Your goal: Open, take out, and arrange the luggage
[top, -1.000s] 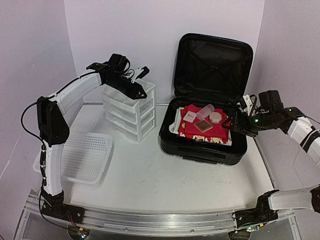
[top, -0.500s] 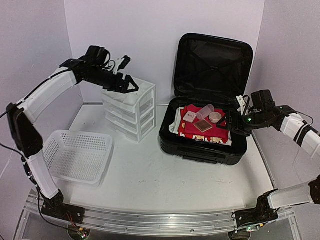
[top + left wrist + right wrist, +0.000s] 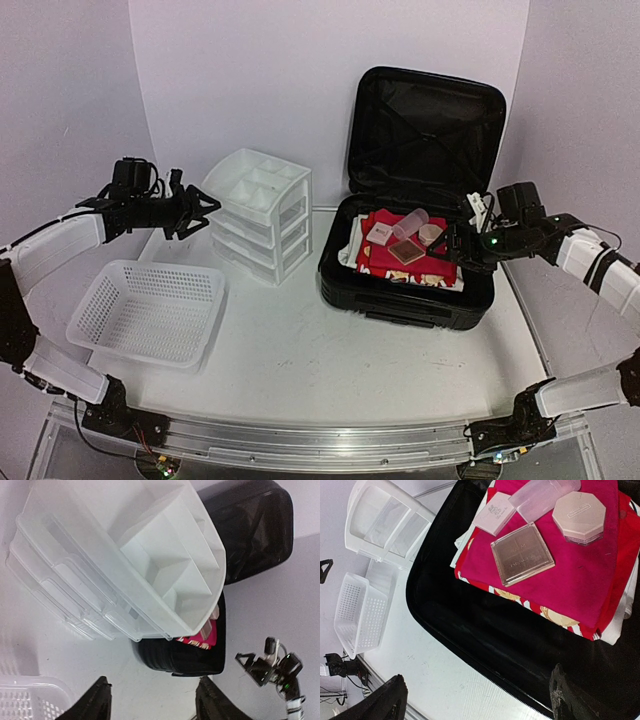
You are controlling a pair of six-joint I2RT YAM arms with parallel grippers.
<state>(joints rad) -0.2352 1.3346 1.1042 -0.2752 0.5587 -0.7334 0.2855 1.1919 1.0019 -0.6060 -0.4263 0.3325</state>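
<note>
The luggage (image 3: 405, 290) lies open at centre right, a black hard-shell case with its lid (image 3: 425, 130) standing upright. On the folded red cloth (image 3: 440, 268) inside it rest a square compact (image 3: 522, 553), an octagonal jar (image 3: 579, 516), a small white box (image 3: 494, 513) and a clear bottle (image 3: 540, 492). My right gripper (image 3: 455, 248) hovers open over the case's right side, empty, its fingers (image 3: 395, 695) spread wide. Left of the drawer unit, my left gripper (image 3: 203, 218) hangs in the air, open and empty, with the luggage (image 3: 185, 655) seen beyond its fingertips (image 3: 100, 687).
A white three-drawer unit (image 3: 260, 215) with an open divided top stands left of the luggage. A white mesh basket (image 3: 150, 312) sits at the front left. White walls close in the back and both sides.
My left arm has swung to the left, away from the top of the drawer unit, and its jaws have opened. My right gripper has edged slightly left over the case.
</note>
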